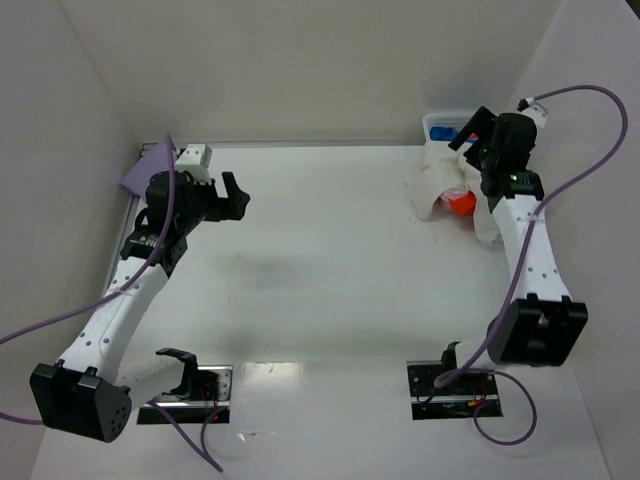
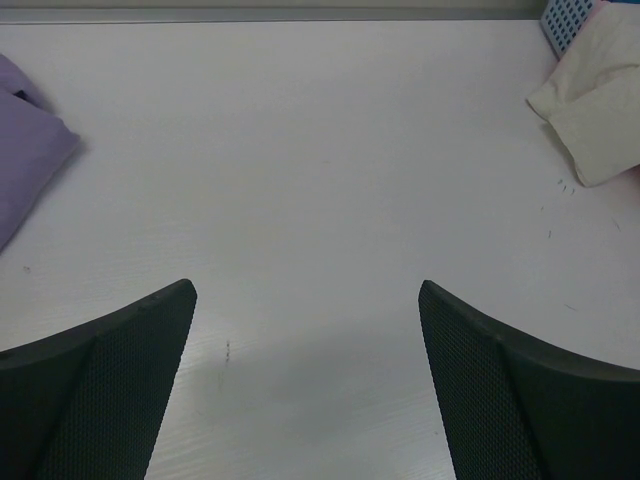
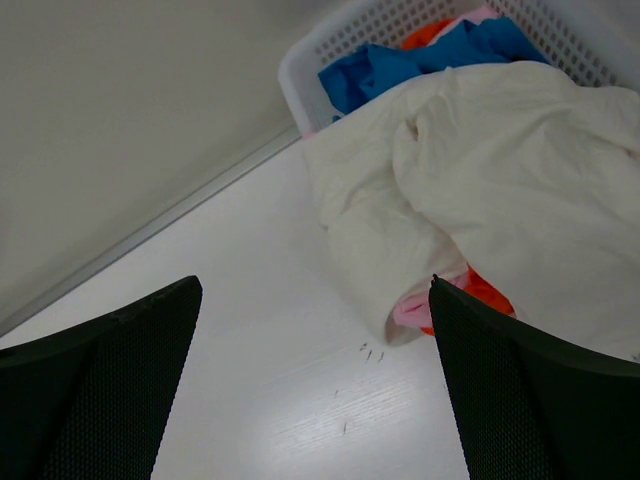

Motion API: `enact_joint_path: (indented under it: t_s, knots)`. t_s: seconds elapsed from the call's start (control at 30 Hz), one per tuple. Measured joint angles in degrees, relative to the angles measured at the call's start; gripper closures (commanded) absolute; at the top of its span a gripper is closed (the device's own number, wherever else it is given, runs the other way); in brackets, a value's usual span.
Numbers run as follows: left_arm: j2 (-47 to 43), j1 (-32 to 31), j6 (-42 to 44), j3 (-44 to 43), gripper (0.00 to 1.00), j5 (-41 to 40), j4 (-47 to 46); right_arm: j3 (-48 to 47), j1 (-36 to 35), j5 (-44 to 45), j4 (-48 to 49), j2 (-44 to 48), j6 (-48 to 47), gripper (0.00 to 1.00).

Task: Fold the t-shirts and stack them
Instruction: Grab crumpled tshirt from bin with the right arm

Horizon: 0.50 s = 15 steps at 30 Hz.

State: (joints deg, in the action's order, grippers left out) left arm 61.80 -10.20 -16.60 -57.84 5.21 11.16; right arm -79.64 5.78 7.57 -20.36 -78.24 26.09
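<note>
A crumpled off-white t-shirt [image 1: 438,185] [image 3: 500,170] spills from a basket at the back right, over an orange-red shirt [image 1: 460,202] [image 3: 492,294] and a pale pink one [image 3: 412,313]. A blue shirt [image 3: 400,65] lies inside the basket. A lavender t-shirt [image 1: 147,168] [image 2: 25,160] lies at the back left corner. My right gripper [image 1: 468,130] [image 3: 315,285] hovers open high above the off-white shirt, holding nothing. Over bare table right of the lavender shirt, my left gripper [image 1: 238,196] [image 2: 308,290] is open and empty. The off-white shirt [image 2: 600,110] shows far off in the left wrist view.
The white mesh basket [image 1: 447,124] [image 3: 300,90] stands in the back right corner against the wall. White walls close in the table at the back and both sides.
</note>
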Motion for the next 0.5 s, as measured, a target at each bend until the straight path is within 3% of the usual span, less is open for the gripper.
enact_joint_path:
  t_s: [0.27,0.5]
  knots:
    - [-0.1,0.0,0.0,0.0,0.0,-0.9,0.0,-6.7,0.0,5.8,-2.4,-18.4,-0.7,0.0]
    - [0.8,0.0,0.0,0.0,0.0,-1.0,0.2,-10.5,0.0,11.3,-4.9,-25.5,-2.5,0.0]
